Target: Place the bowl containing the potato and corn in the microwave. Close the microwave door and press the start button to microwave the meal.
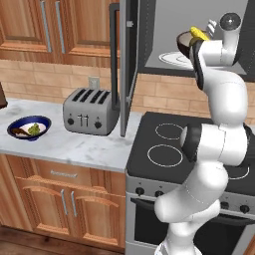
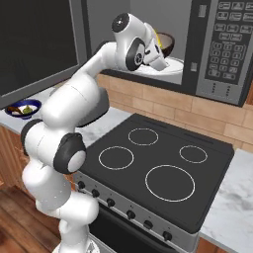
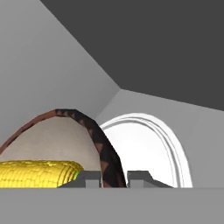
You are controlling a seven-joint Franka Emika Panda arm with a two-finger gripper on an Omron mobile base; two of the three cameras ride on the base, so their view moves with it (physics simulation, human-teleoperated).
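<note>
Here the gripper (image 3: 114,178) is pinching the bowl (image 3: 103,151) rim over the microwave (image 3: 65,87) turntable; the hand view is showing corn (image 3: 39,174) lying inside.

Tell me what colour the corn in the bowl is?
Bright yellow. The corn shows best in the hand view, lying inside the dark-brown bowl.

Base cams look fwd/down from behind-left & behind-right, sharing microwave (image 1: 199,35) and stove (image 2: 163,168); hand cam close inside.
</note>
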